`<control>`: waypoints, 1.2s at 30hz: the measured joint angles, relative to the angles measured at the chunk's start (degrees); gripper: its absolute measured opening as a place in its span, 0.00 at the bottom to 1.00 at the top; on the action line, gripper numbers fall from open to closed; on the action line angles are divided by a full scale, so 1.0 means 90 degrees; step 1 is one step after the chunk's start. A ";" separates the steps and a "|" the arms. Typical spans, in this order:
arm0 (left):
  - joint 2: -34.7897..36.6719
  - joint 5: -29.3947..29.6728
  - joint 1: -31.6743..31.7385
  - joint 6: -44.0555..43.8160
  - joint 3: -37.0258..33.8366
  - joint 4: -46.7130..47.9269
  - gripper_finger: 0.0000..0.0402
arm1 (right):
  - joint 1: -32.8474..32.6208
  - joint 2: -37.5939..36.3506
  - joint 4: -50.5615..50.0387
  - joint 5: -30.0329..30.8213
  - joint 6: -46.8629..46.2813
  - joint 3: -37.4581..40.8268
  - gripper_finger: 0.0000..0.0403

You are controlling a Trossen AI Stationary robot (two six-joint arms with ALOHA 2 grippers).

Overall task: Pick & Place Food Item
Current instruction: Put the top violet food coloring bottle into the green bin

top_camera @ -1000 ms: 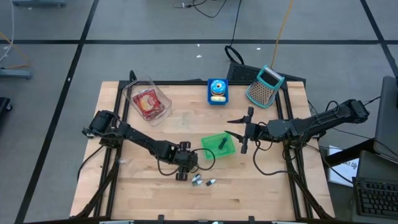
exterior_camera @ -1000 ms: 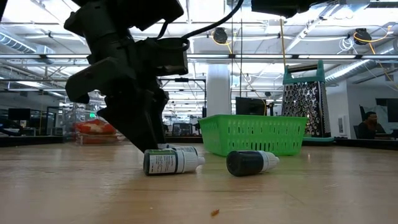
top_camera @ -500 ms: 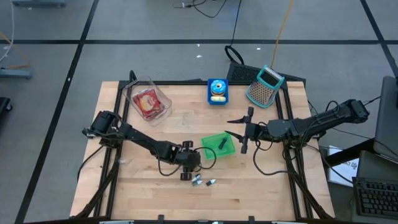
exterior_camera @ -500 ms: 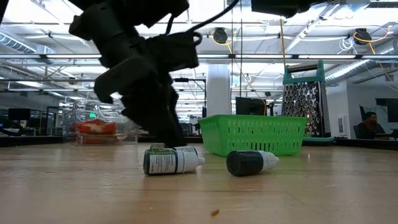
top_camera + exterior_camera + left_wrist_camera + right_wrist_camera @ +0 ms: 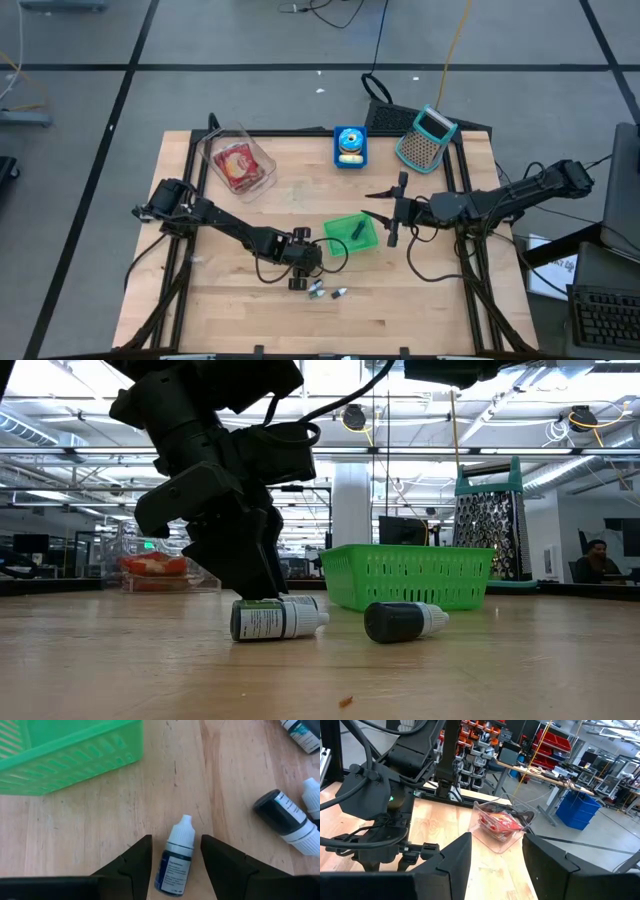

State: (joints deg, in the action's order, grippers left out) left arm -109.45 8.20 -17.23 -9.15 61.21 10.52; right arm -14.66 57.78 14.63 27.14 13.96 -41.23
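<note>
Starting at the left of the wooden desk (image 5: 220, 310), a clear container (image 5: 237, 163) holding a red-wrapped food item (image 5: 236, 166) sits near the far left corner; the left arm reaches from the left edge toward the middle, and its left gripper (image 5: 298, 281) is lowered to the desk surface with its fingers (image 5: 134, 865) parted on either side of a small dropper bottle (image 5: 175, 856) lying flat, white cap pointing away from the wrist; the fingers stand just off the bottle's sides, so it is released, not clenched; three more little bottles (image 5: 328, 292) lie just beside it toward the right; behind them sits the green basket (image 5: 351, 233) with a dark item inside; a blue box (image 5: 349, 146) stands at the far edge; right of it leans a teal grater (image 5: 427, 138); the right gripper (image 5: 383, 213) hangs just right of the basket, fingers spread and holding nothing.
</note>
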 joint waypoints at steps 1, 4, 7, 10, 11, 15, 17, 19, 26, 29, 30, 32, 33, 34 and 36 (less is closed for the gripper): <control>0.0000 -0.0005 0.0000 0.0000 0.0000 0.0000 0.43 | 0.0000 0.0000 0.0000 0.0000 0.0000 0.0000 0.41; -0.0002 -0.0009 0.0000 0.0000 0.0000 0.0010 0.41 | -0.0001 0.0000 0.0000 0.0000 0.0001 0.0000 0.41; -0.0007 -0.0025 0.0000 0.0000 0.0000 -0.0011 0.34 | 0.0000 0.0000 0.0006 0.0000 0.0001 0.0000 0.41; -0.0012 -0.0063 -0.0005 -0.0002 -0.0002 -0.0049 0.24 | 0.0000 0.0000 0.0005 0.0000 0.0000 0.0000 0.41; -0.0012 -0.0063 -0.0005 -0.0002 -0.0002 -0.0049 0.22 | -0.0002 0.0000 0.0005 0.0000 0.0000 0.0000 0.41; -0.0013 -0.0047 0.0000 -0.0023 -0.0002 -0.0098 0.16 | -0.0002 0.0000 0.0005 0.0000 0.0002 0.0000 0.41; -0.0016 -0.0027 0.0000 -0.0036 -0.0005 -0.0125 0.18 | -0.0002 0.0000 0.0005 0.0000 0.0000 0.0000 0.41; -0.0021 -0.0024 0.0000 -0.0036 -0.0005 -0.0143 0.21 | -0.0002 0.0000 0.0006 0.0000 0.0000 0.0000 0.41; 0.0203 0.0091 0.0002 -0.0012 -0.0003 -0.0130 0.24 | -0.0002 0.0000 0.0004 0.0000 0.0000 0.0000 0.41; 0.0404 0.0124 0.0028 -0.0019 0.0004 -0.0159 0.20 | 0.0000 0.0000 0.0002 0.0000 0.0000 0.0000 0.41; 0.0475 0.0125 0.0043 -0.0020 0.0002 -0.0166 0.19 | -0.0002 0.0000 0.0008 0.0000 0.0000 0.0000 0.41; 0.0623 0.0148 0.0091 -0.0024 0.0002 -0.0333 0.17 | -0.0001 0.0000 0.0006 0.0000 0.0000 0.0000 0.41; 0.0710 0.0198 0.0113 -0.0024 0.0002 -0.0388 0.17 | -0.0002 0.0000 0.0007 0.0000 0.0000 0.0000 0.41; 0.0742 0.0272 0.0147 -0.0025 0.0002 -0.0505 0.17 | -0.0001 0.0000 0.0007 0.0000 -0.0001 0.0000 0.41; 0.0817 0.0406 0.0193 -0.0006 0.0010 -0.0779 0.18 | -0.0001 0.0000 0.0009 0.0000 -0.0047 0.0000 0.41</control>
State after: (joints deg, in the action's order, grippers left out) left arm -102.09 11.85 -15.49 -9.20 61.30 3.51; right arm -14.67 57.78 14.71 27.14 13.54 -41.23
